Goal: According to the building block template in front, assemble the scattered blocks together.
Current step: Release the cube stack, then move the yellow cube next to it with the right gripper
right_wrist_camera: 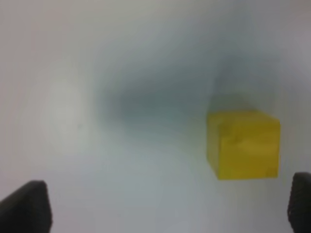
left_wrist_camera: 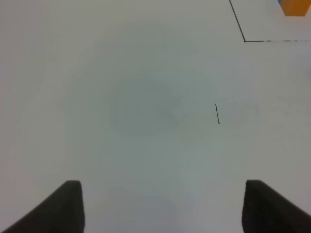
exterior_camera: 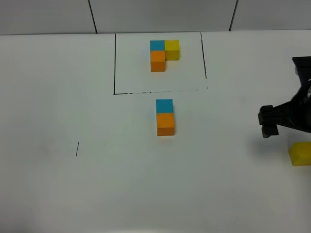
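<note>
One yellow cube lies at 4 o'clock from the right claw, near it, jaws wide apart and empty.

**Colours on my work table**

I see a plain white table. A thin black drawn frame holds a framed blue cube, a framed yellow cube and a framed orange cube. The loose blue cube, loose orange cube and loose yellow cube are plain and unpatterned. My right gripper is black. A short black line marks the white.
</note>
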Action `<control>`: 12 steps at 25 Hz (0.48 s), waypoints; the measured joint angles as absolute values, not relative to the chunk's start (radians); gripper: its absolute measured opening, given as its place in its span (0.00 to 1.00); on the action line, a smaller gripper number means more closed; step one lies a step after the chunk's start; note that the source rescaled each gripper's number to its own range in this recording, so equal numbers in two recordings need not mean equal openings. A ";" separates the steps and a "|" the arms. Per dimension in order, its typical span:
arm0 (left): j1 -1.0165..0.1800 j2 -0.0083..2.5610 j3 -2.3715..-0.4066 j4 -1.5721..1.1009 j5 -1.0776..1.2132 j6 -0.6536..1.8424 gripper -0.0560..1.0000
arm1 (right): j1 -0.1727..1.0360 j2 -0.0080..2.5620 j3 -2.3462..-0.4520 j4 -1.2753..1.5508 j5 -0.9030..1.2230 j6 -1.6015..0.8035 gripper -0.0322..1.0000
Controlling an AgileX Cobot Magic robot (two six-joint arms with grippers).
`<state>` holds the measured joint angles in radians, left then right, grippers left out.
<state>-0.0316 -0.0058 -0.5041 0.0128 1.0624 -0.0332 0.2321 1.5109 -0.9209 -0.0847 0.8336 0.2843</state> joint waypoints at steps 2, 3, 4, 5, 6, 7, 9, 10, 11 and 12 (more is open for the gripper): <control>-0.032 -0.006 -0.504 0.013 1.062 -0.033 0.50 | 0.187 1.509 -0.896 -0.049 0.817 0.241 0.99; -0.032 -0.006 -0.504 0.013 1.062 -0.033 0.50 | 0.170 1.512 -0.885 -0.042 0.815 0.222 0.99; -0.032 -0.006 -0.504 0.013 1.062 -0.033 0.50 | 0.154 1.512 -0.877 -0.038 0.812 0.198 0.99; -0.032 -0.006 -0.504 0.013 1.062 -0.033 0.50 | 0.139 1.512 -0.873 -0.037 0.810 0.170 0.99; -0.032 -0.006 -0.504 0.013 1.062 -0.033 0.50 | 0.127 1.512 -0.871 -0.036 0.806 0.147 0.99; -0.032 -0.006 -0.504 0.013 1.062 -0.033 0.50 | 0.117 1.512 -0.870 -0.035 0.803 0.115 0.99; -0.032 -0.006 -0.504 0.013 1.062 -0.033 0.50 | 0.091 1.512 -0.869 -0.027 0.798 0.054 0.99; -0.032 -0.006 -0.504 0.013 1.062 -0.033 0.50 | 0.078 1.512 -0.869 -0.024 0.795 0.029 0.99; -0.032 -0.006 -0.504 0.013 1.062 -0.033 0.50 | 0.063 1.512 -0.869 -0.013 0.793 0.000 0.99; -0.032 -0.006 -0.504 0.013 1.062 -0.033 0.50 | 0.046 1.513 -0.869 0.000 0.792 -0.024 0.99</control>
<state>-0.0316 -0.0058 -0.5041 0.0128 1.0624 -0.0332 0.0463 1.5127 -0.8685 0.0000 0.7920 -0.0241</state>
